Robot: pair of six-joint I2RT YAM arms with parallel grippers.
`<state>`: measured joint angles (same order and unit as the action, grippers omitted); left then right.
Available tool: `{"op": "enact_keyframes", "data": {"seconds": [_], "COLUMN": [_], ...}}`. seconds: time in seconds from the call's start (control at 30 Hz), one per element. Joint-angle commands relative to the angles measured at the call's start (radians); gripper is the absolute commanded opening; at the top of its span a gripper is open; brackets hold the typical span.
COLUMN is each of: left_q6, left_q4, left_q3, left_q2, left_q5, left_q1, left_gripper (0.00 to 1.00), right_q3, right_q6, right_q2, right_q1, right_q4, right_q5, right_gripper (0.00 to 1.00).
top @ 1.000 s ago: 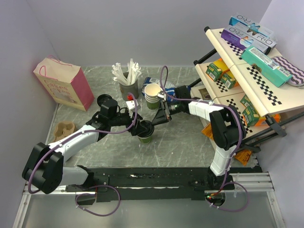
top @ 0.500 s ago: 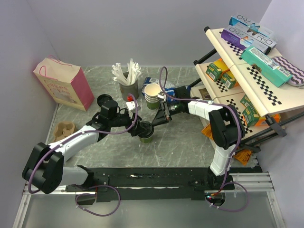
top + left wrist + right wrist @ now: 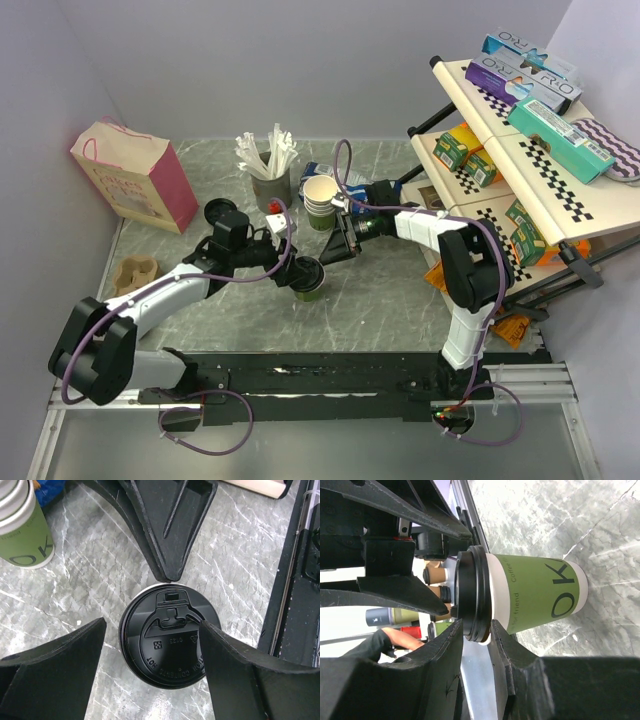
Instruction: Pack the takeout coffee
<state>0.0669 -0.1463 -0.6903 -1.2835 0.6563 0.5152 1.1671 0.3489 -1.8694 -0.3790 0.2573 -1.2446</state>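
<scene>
The takeout coffee [image 3: 309, 281], a green paper cup [image 3: 535, 597] with a black lid [image 3: 167, 636], stands upright on the marble table in the middle. My left gripper [image 3: 297, 270] hovers open just above the lid, one finger [image 3: 50, 672] on each side of it, not touching. My right gripper [image 3: 333, 250] comes in from the right at lid height. Its fingers [image 3: 507, 652] pinch the lid's rim [image 3: 472, 597] from above and below. Its fingertips also show at the lid's far edge in the left wrist view [image 3: 167, 555].
A stack of lidless paper cups [image 3: 320, 203] stands just behind the right gripper and shows in the left wrist view [image 3: 20, 527]. Further back are a stirrer holder [image 3: 270, 170], a loose black lid [image 3: 215, 211] and a pink bag [image 3: 135, 175]. A cup carrier [image 3: 135, 272] lies left and a shelf rack [image 3: 530, 150] stands right.
My right gripper has stayed in place at the cup's lid. The left gripper and the cup have barely moved.
</scene>
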Motion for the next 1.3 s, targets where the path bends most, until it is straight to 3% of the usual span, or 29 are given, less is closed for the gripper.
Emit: {"op": "enact_keyframes", "data": {"seconds": [0.0, 0.43, 0.87, 1.1, 1.27], "left_q6": [0.017, 0.024, 0.027, 0.025, 0.022], "left_q4": [-0.022, -0.027, -0.009, -0.010, -0.004], "left_q3": [0.002, -0.034, -0.071, -0.081, -0.089], "left_q2": [-0.017, -0.069, -0.100, -0.112, -0.117], "left_q5": [-0.001, 0.011, 0.017, 0.020, 0.026], "left_q1": [0.006, 0.006, 0.006, 0.006, 0.006], "left_gripper": [0.81, 0.81, 0.80, 0.80, 0.80], "right_q3": [0.069, 0.069, 0.022, -0.076, -0.092], "right_q6": [-0.042, -0.140, -0.111, -0.108, -0.137], "right_q2": [0.009, 0.038, 0.105, 0.242, 0.253], "right_q1": [0.006, 0.025, 0.029, 0.031, 0.026], "right_q4": [0.029, 0.140, 0.057, -0.006, 0.043], "right_q5": [-0.003, 0.057, 0.046, 0.215, 0.447], "right_gripper": [0.37, 0.41, 0.48, 0.47, 0.31]}}
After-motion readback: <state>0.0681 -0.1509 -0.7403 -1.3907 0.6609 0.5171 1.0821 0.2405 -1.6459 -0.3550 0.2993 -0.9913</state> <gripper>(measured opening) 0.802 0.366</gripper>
